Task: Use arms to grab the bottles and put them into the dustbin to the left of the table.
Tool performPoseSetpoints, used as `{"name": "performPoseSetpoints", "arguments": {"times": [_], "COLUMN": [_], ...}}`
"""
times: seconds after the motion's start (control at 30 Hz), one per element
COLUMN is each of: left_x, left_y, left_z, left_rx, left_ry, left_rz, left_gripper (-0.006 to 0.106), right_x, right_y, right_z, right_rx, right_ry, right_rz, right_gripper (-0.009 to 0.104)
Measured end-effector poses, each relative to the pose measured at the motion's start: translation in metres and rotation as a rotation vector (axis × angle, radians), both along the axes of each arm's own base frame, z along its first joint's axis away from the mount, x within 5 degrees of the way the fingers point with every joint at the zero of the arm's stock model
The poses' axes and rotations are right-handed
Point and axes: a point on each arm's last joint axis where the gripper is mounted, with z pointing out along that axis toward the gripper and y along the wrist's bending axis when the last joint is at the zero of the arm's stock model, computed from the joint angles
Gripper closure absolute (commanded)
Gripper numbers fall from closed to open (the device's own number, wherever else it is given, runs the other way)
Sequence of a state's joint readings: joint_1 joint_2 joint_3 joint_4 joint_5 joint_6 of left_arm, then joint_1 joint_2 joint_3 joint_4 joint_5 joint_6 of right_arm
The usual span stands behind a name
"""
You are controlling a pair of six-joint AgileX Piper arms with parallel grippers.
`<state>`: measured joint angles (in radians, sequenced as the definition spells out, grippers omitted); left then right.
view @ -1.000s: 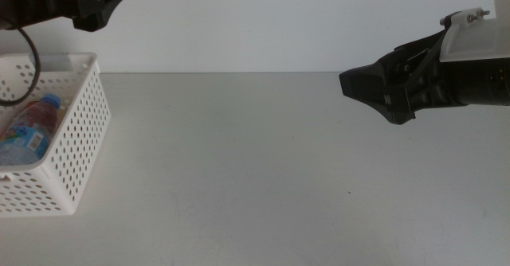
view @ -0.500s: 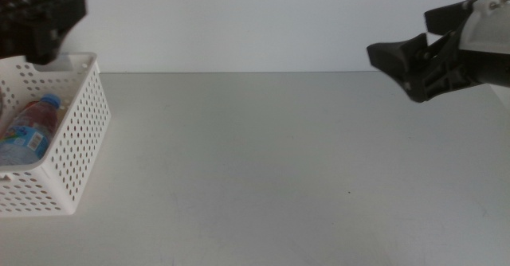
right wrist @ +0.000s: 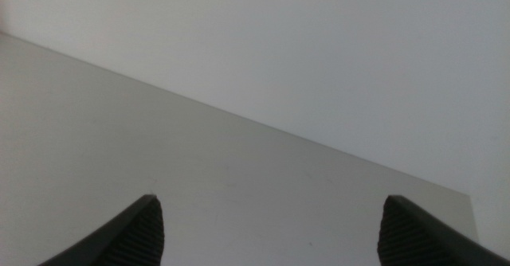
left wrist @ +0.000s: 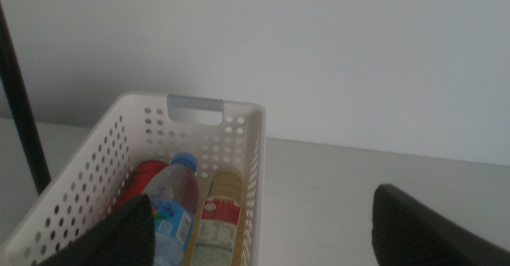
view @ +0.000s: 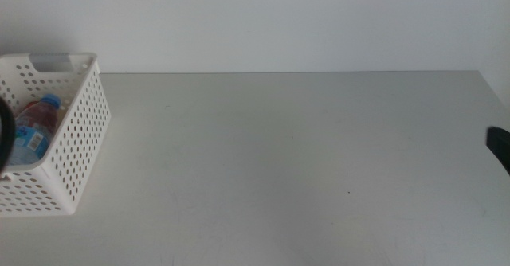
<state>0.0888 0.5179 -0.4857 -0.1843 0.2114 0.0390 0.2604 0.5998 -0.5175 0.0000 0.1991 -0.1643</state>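
The white perforated dustbin (view: 76, 138) stands at the table's (view: 279, 154) left end. In the left wrist view the dustbin (left wrist: 239, 123) holds a clear bottle with a blue cap (left wrist: 171, 206), a yellow-drink bottle (left wrist: 219, 218) and a red can (left wrist: 143, 178), lying side by side. My left gripper (left wrist: 263, 198) hovers open just short of the dustbin, with nothing between its jaws. My right gripper (right wrist: 269, 206) is open and empty over bare tabletop. In the middle view only a dark sliver of the right gripper (view: 500, 148) shows at the right edge.
A black cable (left wrist: 17, 99) hangs beside the dustbin in the left wrist view, and a dark curve of the cable (view: 3, 134) shows at the middle view's left edge. A plain white wall rises behind the table.
Both arms have pulled back out of the middle view: the left one off to the left, the right one off to the right and down. The bottles in the dustbin have not moved.
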Motion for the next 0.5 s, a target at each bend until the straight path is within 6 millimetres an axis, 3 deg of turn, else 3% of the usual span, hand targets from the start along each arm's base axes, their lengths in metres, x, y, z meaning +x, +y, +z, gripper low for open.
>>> {"name": "performPoseSetpoints", "arguments": {"times": [0.23,0.5], "left_x": [-0.031,-0.047], "left_y": [-0.002,-0.004], "left_z": [-0.049,-0.084], "left_rx": [0.016,0.024], "left_ry": [-0.007,-0.022], "left_rz": [0.001,-0.001], "left_gripper": [0.007,0.007], "right_x": [-0.059,-0.068], "right_y": [-0.024,-0.033], "right_z": [-0.042,-0.108], "right_rx": [0.02,0.107], "right_ry": [-0.167,-0.11], "right_rz": [-0.118,-0.282], "right_gripper": [0.02,0.02]}}
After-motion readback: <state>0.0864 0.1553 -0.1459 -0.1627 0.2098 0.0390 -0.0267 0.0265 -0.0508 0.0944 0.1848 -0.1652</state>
